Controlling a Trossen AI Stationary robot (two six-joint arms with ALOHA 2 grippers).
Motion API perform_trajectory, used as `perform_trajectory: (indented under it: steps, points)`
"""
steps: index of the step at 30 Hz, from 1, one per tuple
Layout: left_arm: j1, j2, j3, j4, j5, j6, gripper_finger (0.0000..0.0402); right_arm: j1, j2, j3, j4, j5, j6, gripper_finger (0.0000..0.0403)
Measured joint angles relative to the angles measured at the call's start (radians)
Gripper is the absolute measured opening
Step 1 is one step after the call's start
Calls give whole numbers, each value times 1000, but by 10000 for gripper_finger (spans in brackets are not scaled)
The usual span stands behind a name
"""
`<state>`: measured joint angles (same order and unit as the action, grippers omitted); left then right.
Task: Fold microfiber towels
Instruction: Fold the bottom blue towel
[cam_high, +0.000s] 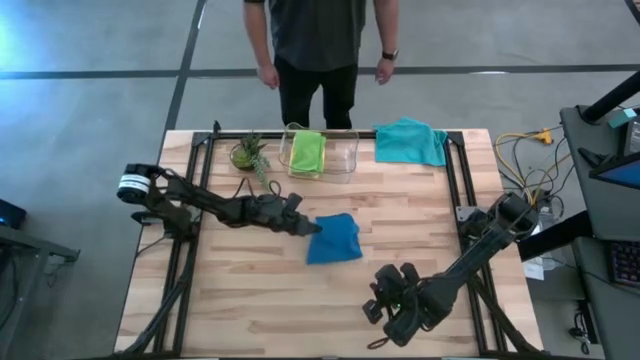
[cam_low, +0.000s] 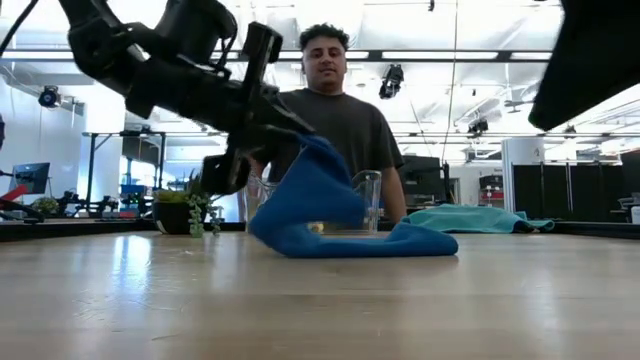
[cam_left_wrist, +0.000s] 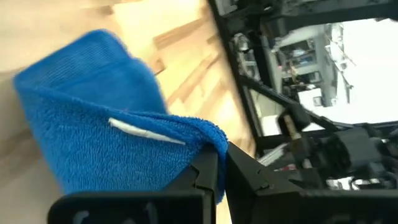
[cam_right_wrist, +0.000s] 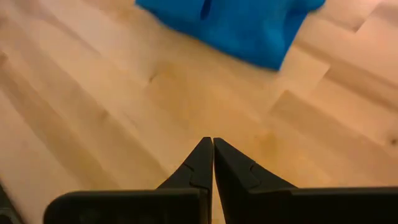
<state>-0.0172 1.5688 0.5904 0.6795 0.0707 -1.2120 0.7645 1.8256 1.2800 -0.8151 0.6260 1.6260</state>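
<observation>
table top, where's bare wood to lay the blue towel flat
Bare wood lies in front of the blue towel, between the left gripper and the right gripper, and along the table's near left. The far edge is crowded: plant, clear bin, teal towel.

At the middle of your wooden desk (cam_high: 250, 290) lies the dark blue microfiber towel (cam_high: 335, 240), its left corner lifted off the desk in the closed left hand (cam_high: 312, 227). Behind it, along the far edge, you have the small green potted plant (cam_high: 248, 152) on the left, the clear plastic bin (cam_high: 335, 155) beside it with the lime green microfiber towel (cam_high: 307, 153) draped in it, and the teal microfiber towel (cam_high: 410, 141) on the right. Your right hand (cam_high: 383, 318), closed and empty, sits over the near right part of the desk, well apart from the dark blue towel. A person (cam_high: 318, 45) stands beyond the far edge.
</observation>
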Motion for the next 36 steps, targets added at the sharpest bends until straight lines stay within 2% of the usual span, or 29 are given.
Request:
perform_trajectory:
  steps: [4,10,14,20,23,27,36]
  points:
    - [39,40,57,9,61,8,0,-38,0,-23,6,23,1,8]
    - [80,190,208,18,141,6,0,-54,-4,-40,20,25,0,8]
    - [100,280,297,23,235,12,0,-39,-7,-41,19,22,28,8]
    - [114,352,317,3,250,22,0,6,-8,-40,18,4,100,8]
    - [123,356,313,-51,241,80,9,21,-9,-38,18,3,105,8]
    - [143,354,310,-65,240,150,63,31,-9,-38,16,-1,134,8]
    - [215,288,330,-55,268,205,247,29,-11,-37,18,3,128,8]
